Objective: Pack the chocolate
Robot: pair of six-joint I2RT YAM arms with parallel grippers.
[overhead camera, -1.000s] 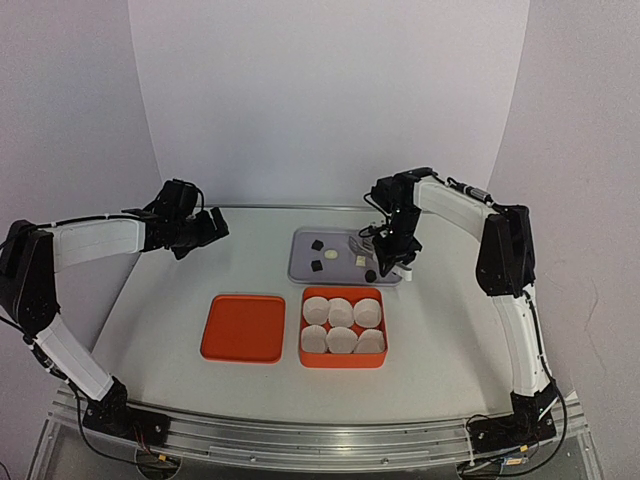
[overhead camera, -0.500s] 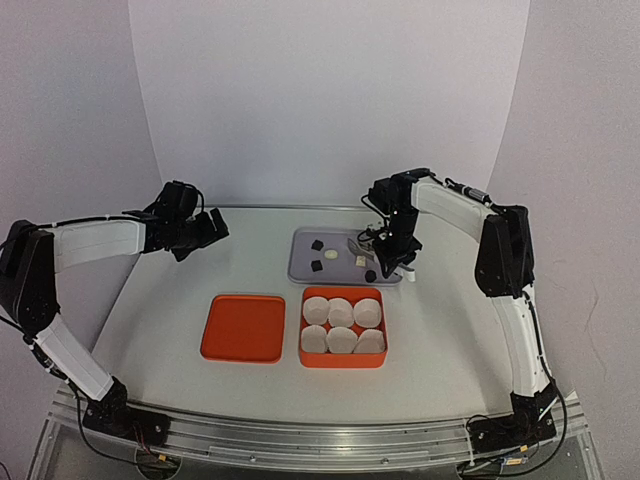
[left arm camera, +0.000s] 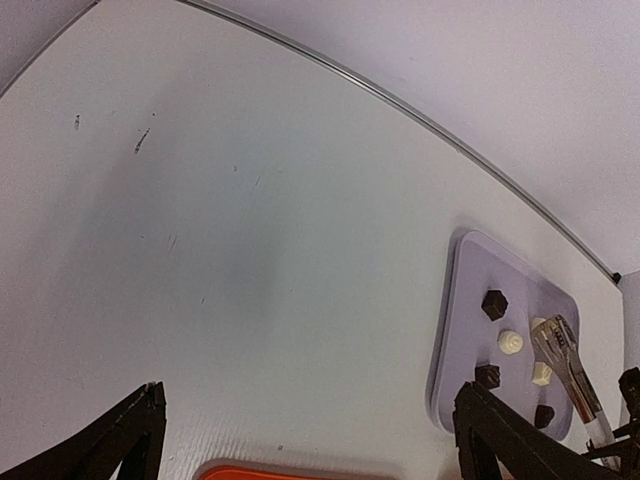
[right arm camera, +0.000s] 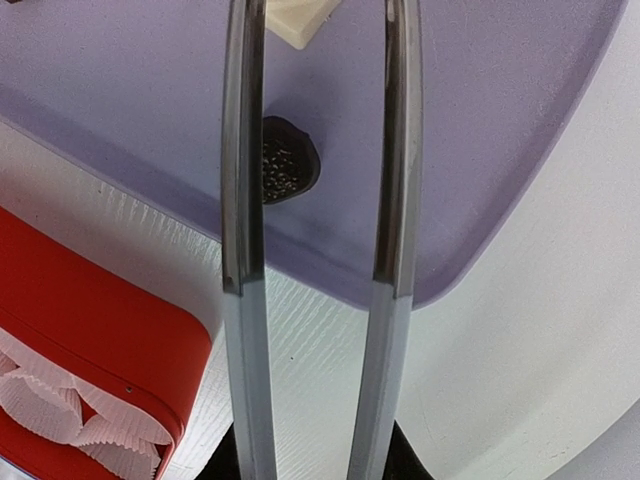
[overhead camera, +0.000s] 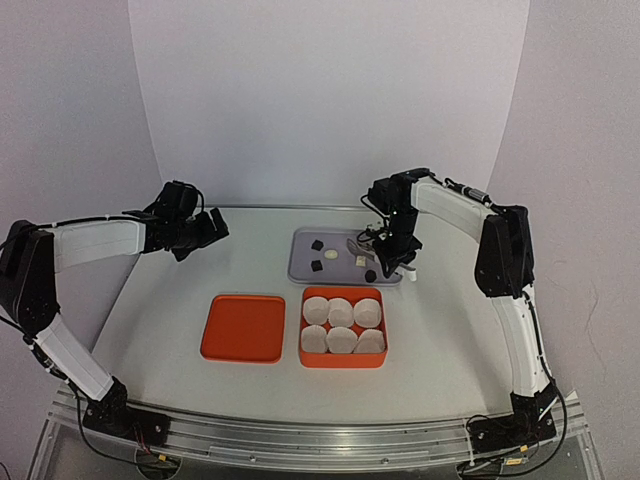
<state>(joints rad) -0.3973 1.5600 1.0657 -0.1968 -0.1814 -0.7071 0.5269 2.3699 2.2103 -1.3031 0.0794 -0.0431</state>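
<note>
**White table, pale curved backdrop: chocolate lies on the tray**

Surface: white table (overhead camera: pixel 450 330), walled by a plain pale backdrop (overhead camera: pixel 320 100).

Tray: a lavender tray (overhead camera: pixel 300 256) sits at mid-table, toward the far side. The chocolate (left arm camera: pixel 492 304) lies loose on it. Three dark lumps and two cream lumps can be counted from the left wrist view. A third pale spot beside the tong tips is too small to confirm.

Box: an orange box (overhead camera: pixel 343 360) stands just in front of the tray and holds six white paper cups (overhead camera: pixel 342 310) in two rows of three. Its orange lid (overhead camera: pixel 243 327) lies flat beside it on the left, apart from it.

Right gripper (overhead camera: pixel 393 256): over the tray's right end, clamped on metal tongs (right arm camera: pixel 243 150). The two blades stand apart. One cream lump (right arm camera: pixel 297 20) lies between them at the top edge of the wrist view; whether it is pinched cannot be told. One dark lump (right arm camera: pixel 285 165) lies on the tray just beside the left blade, near the tray's rim.

Left gripper (left arm camera: pixel 310 395): held above bare table at far left, well apart from the tray, jaws spread wide, nothing between them.
</note>
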